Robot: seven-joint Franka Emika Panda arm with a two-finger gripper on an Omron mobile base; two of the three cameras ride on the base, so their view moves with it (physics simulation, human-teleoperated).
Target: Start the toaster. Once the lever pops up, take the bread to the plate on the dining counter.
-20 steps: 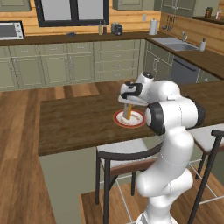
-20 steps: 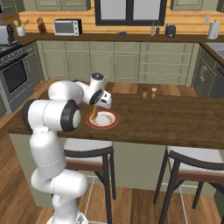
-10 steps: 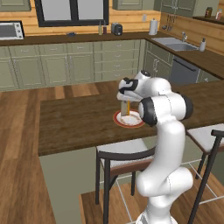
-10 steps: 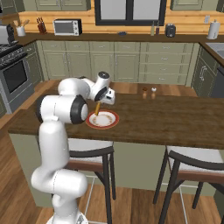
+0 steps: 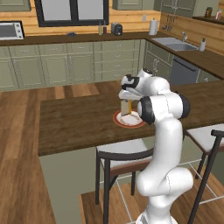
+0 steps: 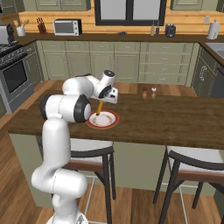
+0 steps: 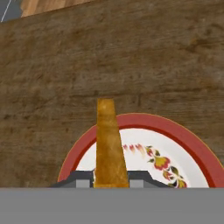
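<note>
Brown-crusted bread point(image 5: 126, 107) hangs upright on its edge, pinched between the gripper point(image 6: 102, 101) fingers, right over the red-rimmed plate point(image 7: 183, 142) sitting on the dark wooden dining counter point(image 6: 175, 118). Can't tell if it touches the plate.

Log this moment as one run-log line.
gripper: shut on tan brown-crusted bread slice | slice: upright, edge-on above red-rimmed white plate | plate: on dark wooden dining counter

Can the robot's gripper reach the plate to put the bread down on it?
Probably yes. The gripper holds the bread upright right over the plate on the dining counter, and nothing shows between the bread and the plate.
</note>
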